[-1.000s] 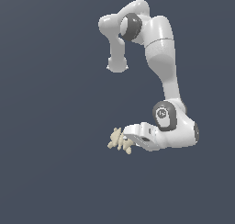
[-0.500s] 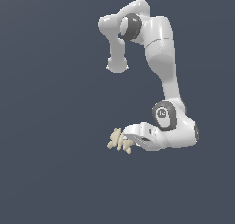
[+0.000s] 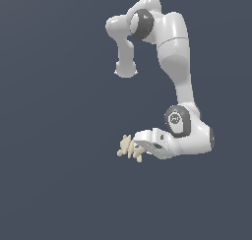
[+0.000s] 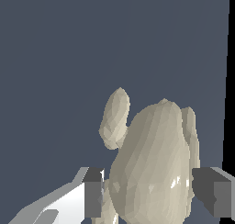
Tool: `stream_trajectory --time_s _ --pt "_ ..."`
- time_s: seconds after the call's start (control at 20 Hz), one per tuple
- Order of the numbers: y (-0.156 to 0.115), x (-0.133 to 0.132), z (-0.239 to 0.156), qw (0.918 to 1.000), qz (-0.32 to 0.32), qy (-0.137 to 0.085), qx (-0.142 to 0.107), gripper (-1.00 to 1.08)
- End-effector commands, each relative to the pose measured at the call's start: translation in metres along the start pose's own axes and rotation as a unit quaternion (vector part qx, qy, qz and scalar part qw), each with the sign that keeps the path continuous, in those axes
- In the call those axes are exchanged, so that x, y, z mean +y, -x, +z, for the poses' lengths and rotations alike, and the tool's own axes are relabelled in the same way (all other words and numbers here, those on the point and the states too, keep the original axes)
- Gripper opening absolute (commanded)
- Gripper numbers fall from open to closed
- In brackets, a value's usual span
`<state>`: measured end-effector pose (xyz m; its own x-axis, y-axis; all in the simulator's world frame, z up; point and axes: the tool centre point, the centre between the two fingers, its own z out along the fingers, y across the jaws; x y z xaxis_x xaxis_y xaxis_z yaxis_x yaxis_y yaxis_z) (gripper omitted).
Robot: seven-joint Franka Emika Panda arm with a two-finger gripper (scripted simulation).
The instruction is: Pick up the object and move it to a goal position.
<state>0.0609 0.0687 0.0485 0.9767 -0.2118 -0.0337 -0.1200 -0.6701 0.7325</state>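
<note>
The object [image 3: 127, 146] is a small cream-beige cluster of pointed lobes, low in the exterior view, right at the tip of the white arm's hand. My gripper [image 3: 136, 148] reaches it from the exterior view's right, with the hand lying nearly level. In the wrist view the object [image 4: 151, 163] fills the space between the two dark fingers [image 4: 93, 198], and each pad sits against one of its sides. My gripper [image 4: 151, 195] is shut on it. One lobe [image 4: 115, 117] sticks out past the fingertips.
A plain dark grey-blue background surrounds everything in the exterior view. The arm's upper links [image 3: 167, 42] rise above the hand, and the elbow [image 3: 189, 131] bulges to the exterior view's right.
</note>
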Motion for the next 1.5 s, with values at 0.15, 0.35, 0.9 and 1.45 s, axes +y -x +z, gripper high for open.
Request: stream_trajectory --time_s 0.15,0.35,0.9,1.45 --pt "0.018 -0.001 -0.008 1.0 0.0 0.0 0.0 -1.0" --pt "0.039 -0.002 -0.018 1.0 -0.001 0.0 0.0 -1.0" --pt "0.12 -0.005 -0.055 1.0 -0.001 0.002 -0.001 -1.0" --pt "0.193 -0.009 -0.092 1.0 0.0 0.004 -0.003 -1.0"
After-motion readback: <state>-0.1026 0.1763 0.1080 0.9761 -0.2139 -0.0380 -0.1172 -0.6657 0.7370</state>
